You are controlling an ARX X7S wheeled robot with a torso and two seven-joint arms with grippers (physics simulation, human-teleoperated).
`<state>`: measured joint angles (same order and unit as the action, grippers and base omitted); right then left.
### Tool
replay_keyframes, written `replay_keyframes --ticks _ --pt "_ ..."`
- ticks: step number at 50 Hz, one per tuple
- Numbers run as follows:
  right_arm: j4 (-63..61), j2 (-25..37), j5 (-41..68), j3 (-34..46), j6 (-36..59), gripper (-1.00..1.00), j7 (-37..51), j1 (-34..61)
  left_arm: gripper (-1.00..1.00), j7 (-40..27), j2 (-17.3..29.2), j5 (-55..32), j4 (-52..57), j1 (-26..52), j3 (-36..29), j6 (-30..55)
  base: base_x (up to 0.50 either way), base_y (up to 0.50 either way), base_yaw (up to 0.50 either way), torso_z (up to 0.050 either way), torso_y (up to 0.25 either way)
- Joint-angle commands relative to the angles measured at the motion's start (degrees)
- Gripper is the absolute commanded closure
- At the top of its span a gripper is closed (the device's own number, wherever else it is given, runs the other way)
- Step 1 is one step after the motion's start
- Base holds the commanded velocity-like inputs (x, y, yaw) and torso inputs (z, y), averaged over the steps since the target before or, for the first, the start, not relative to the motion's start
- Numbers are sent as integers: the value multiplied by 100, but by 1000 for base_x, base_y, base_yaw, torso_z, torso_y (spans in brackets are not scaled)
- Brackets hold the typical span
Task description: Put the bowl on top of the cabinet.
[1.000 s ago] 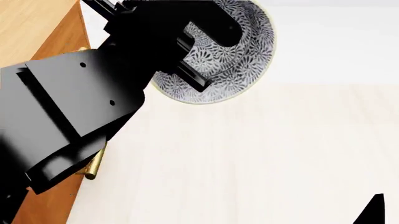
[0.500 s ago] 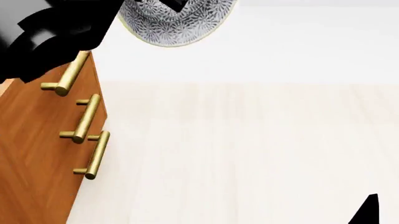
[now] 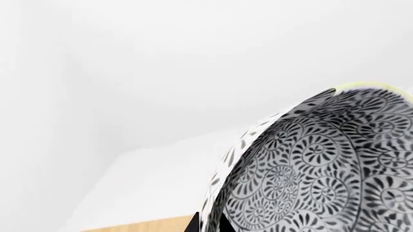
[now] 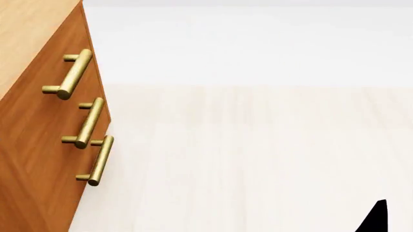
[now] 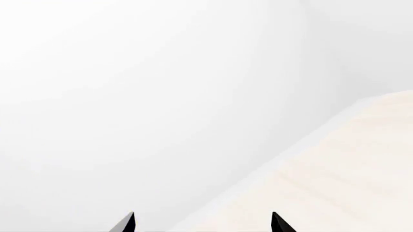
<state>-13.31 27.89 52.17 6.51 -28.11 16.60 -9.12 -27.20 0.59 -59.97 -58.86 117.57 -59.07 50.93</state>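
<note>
The bowl, deep and white with a dense grey-black floral pattern, fills the near side of the left wrist view, tilted on edge. My left gripper is shut on its rim, one dark fingertip outside the wall and one inside. A strip of the cabinet's light wood top shows just past those fingertips. In the head view the orange-brown cabinet stands at the left; neither the bowl nor the left arm shows there. My right gripper is open with nothing between its fingertips.
Three brass bar handles stick out from the cabinet's front. Pale wood floor stretches right of it to a white wall. A black part of my right arm shows at the lower right corner.
My left arm has carried the bowl upward and out of the head view's top edge, uncovering the cabinet's front and handles. The right arm has barely moved.
</note>
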Motion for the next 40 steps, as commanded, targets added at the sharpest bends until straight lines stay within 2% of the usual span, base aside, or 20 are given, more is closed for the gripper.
replay_keyframes --ticks 1,8,10,13,19,23,29,36,40 --pt "-5 -5 -26 14 29 -100 13 9 100 -102 46 -323 -642 398 251 31 0 0 0 0 0" --pt "-7 -1 -22 13 52 -100 27 18 100 14 -39 -600 -1500 603 546 0 0 0 0 0 0" --pt "-13 -4 -23 8 44 -100 27 11 100 26 -43 -581 -1559 629 514 -16 0 0 0 0 0" --pt "-5 -2 -5 10 54 -100 18 16 100 -98 11 -697 -1605 655 809 55 0 0 0 0 0" --pt "-9 14 78 -24 45 -100 -9 6 100 -599 106 -675 -1611 591 1749 342 0 0 0 0 2" --pt "-9 21 130 -61 24 -100 -14 -13 100 -772 139 -337 -1611 539 2512 309 0 0 0 0 0" --pt "63 -19 53 -78 30 -100 60 49 100 -906 168 930 -1612 660 4031 469 0 0 0 0 0" --pt "254 -5 221 -117 123 -100 81 211 100 -753 132 3389 -1613 608 6588 665 0 0 0 0 0" --pt "413 -32 182 -71 224 -100 140 379 100 -703 122 4560 -1613 519 7777 505 0 0 0 0 0"
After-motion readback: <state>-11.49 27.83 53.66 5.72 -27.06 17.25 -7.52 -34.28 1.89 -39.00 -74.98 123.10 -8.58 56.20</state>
